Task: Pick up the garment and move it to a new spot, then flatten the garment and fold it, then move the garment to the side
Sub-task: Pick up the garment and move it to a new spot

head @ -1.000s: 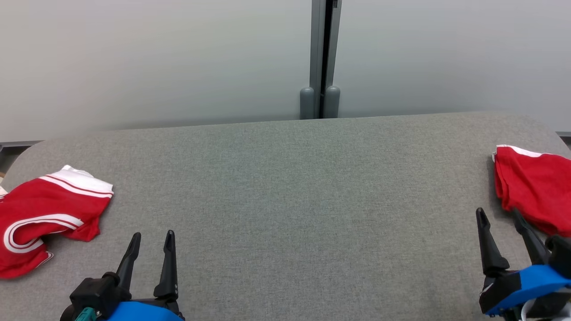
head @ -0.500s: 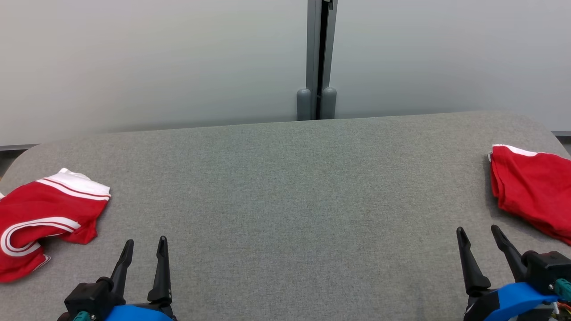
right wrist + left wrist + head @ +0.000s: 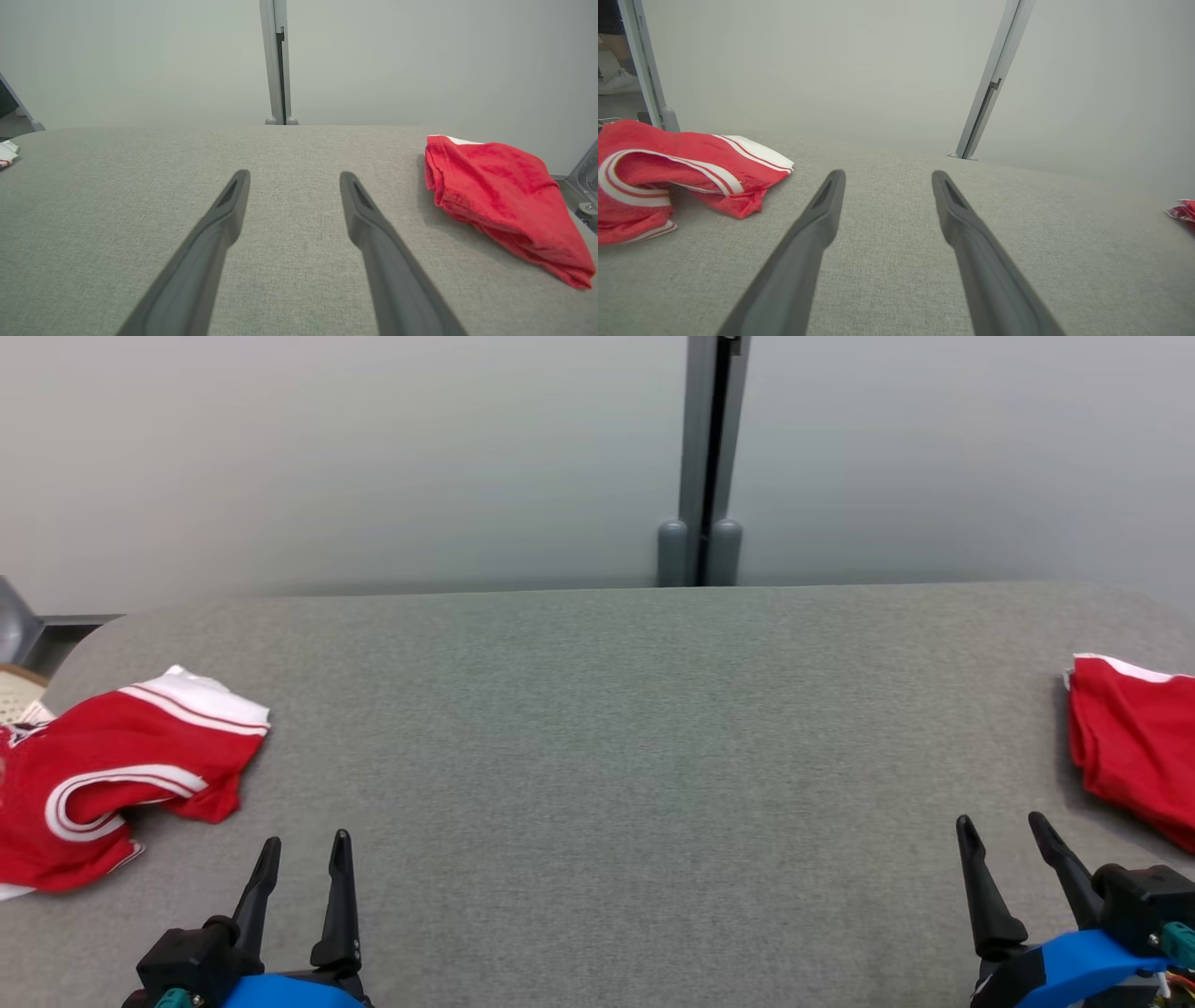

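- Down at the near edge, your left gripper (image 3: 306,837) and right gripper (image 3: 1000,818) hover, fingers spread wide, holding nothing.
- Just left lies the crumpled garment (image 3: 112,775); reach over and pinch the striped hem (image 3: 201,709), not the bunch.
- Beyond: grey fabric table (image 3: 616,728), a folded red garment (image 3: 1134,756) far right, pale wall (image 3: 373,457) behind.

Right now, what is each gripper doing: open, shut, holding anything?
Left gripper: open, holding nothing; the striped red garment lies apart from it.
Right gripper: open, holding nothing; the second red garment lies apart from it.
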You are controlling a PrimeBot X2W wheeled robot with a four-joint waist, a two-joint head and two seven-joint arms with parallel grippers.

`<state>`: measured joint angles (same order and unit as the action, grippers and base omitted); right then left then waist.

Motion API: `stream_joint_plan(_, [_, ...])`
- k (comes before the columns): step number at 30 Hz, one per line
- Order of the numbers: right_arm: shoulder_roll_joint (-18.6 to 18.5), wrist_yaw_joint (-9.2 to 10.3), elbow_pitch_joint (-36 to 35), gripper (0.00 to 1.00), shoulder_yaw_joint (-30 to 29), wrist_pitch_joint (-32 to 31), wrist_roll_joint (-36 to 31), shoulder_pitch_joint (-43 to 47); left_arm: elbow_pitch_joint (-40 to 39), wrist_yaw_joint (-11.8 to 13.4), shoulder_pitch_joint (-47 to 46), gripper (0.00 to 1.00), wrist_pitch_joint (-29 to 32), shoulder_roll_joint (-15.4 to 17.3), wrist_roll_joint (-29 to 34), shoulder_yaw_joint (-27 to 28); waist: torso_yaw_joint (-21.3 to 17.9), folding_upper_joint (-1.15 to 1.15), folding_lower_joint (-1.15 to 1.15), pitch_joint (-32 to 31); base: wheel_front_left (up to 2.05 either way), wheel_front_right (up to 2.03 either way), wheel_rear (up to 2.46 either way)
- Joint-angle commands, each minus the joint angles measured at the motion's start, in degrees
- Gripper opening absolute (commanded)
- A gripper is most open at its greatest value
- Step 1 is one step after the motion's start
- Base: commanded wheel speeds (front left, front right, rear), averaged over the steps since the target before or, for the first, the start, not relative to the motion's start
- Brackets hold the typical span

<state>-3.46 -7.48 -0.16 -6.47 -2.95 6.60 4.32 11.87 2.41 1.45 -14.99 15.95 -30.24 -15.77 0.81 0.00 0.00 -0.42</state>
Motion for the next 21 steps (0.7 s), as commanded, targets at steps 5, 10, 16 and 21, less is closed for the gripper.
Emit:
stream_joint_plan(5, [0.19,-0.03,0.4,1.0,-0.02,0.98,0.73,0.35,-0.08,-0.07,0.23,1.0,-0.26,-0.24,0.5,0.41,5.58,0.0,0.0,-0.05,0.0,0.0,0.0])
stream_joint_plan(10, [0.27,-0.02,1.33,1.0,0.05,1.62,1.19,0.86,-0.45,-0.02,-0.05,1.0,-0.25,-0.4,0.66,0.43,10.58,0.0,0.0,0.02,0.0,0.0,0.0])
stream_joint_plan(16, [0.32,-0.03,2.96,1.0,1.69,2.74,1.72,-0.25,-1.3,0.6,0.55,1.0,-0.16,-0.29,1.1,0.36,17.22,0.0,0.0,-0.21,0.0,0.0,0.0])
stream_joint_plan(21, [0.32,-0.03,4.23,1.0,2.87,3.89,2.03,-0.97,-2.11,1.2,1.11,1.0,0.35,0.31,1.11,0.41,21.61,0.0,0.0,-0.47,0.0,0.0,0.0])
